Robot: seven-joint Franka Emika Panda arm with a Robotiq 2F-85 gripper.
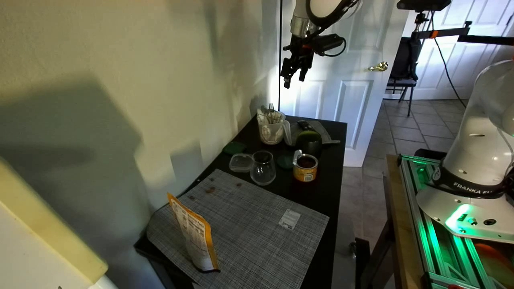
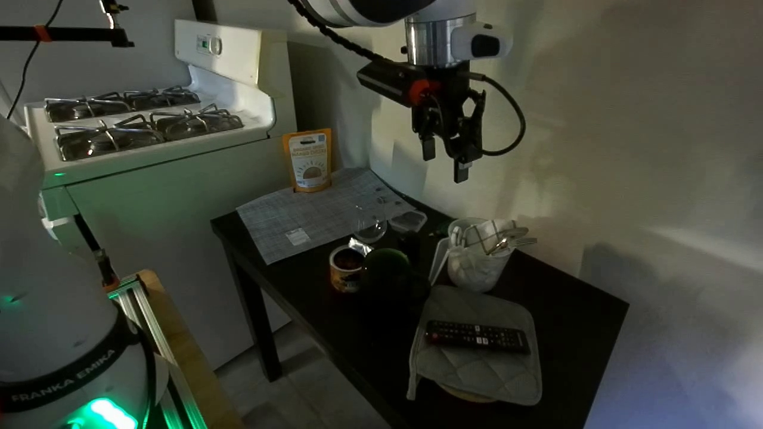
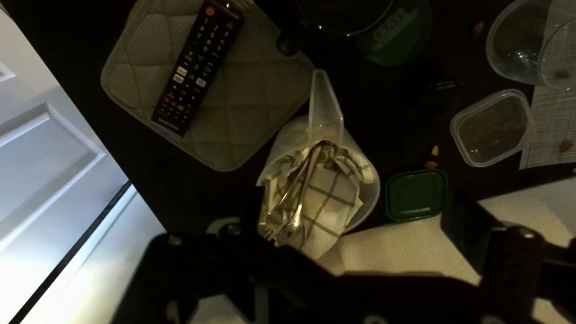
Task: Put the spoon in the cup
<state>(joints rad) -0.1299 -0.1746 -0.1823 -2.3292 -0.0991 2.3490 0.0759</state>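
Note:
The spoon [image 3: 294, 225] lies with other cutlery on a checked cloth in a clear jug [image 3: 372, 189], near the left finger in the wrist view. The jug also shows in both exterior views [image 1: 273, 132] [image 2: 474, 271]. My gripper [image 1: 294, 81], also in an exterior view [image 2: 444, 165], is open and empty, high above the table. The cup with a tan-orange inside cannot be made out. A small dark shape [image 2: 409, 242] beside a dark, green-topped mug [image 2: 386, 271] is too dark to identify. The mug also shows in an exterior view [image 1: 309, 141].
A clear glass [image 1: 263, 170], an opened can [image 1: 305, 170] and a clear square container [image 3: 490, 128] stand near the mug. A remote [image 3: 198, 67] lies on a quilted pad [image 3: 256, 108]. An orange pouch [image 1: 194, 233] stands on the grey mat [image 1: 257, 237]. A wall borders the table.

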